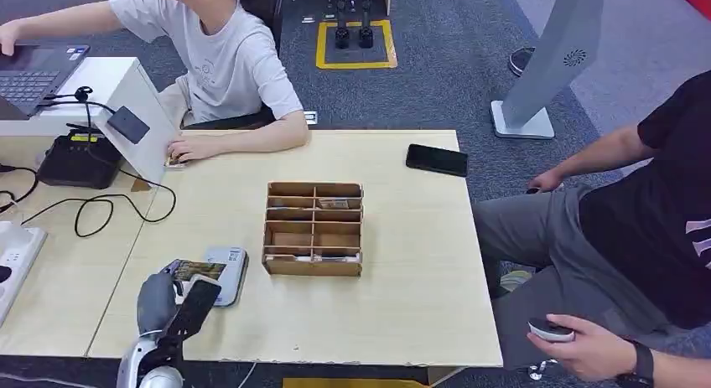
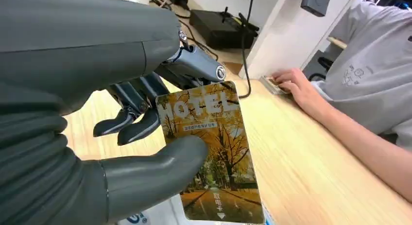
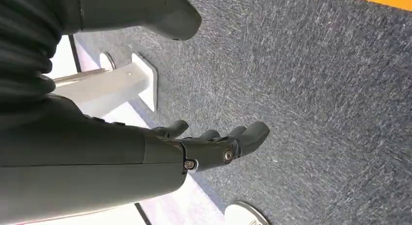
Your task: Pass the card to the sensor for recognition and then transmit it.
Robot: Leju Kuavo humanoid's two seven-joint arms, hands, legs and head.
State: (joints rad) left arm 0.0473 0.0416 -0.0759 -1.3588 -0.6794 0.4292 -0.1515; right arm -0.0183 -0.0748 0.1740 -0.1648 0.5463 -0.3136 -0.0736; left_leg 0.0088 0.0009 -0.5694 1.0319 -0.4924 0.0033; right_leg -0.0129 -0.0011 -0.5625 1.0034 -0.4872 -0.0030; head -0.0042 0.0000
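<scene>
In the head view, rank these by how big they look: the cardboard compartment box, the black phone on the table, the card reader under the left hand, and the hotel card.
1. Cardboard compartment box, clearly largest.
2. Black phone.
3. Card reader, partly covered, so its place against the phone is unsure.
4. Hotel card, partly covered by the left hand.

A thin rectangular plastic card (image 2: 209, 157), printed with golden autumn trees, a leaf-strewn path and the white word "HOTEL" across one short end, is held by the left hand (image 1: 172, 292), the thumb pressing its printed face and the dark fingers (image 2: 131, 120) behind it. It hangs just above a flat pale grey rectangular sensor pad (image 1: 230, 272) with rounded corners, which lies flat on the light wooden tabletop (image 1: 402, 296) near the front left corner.
</scene>
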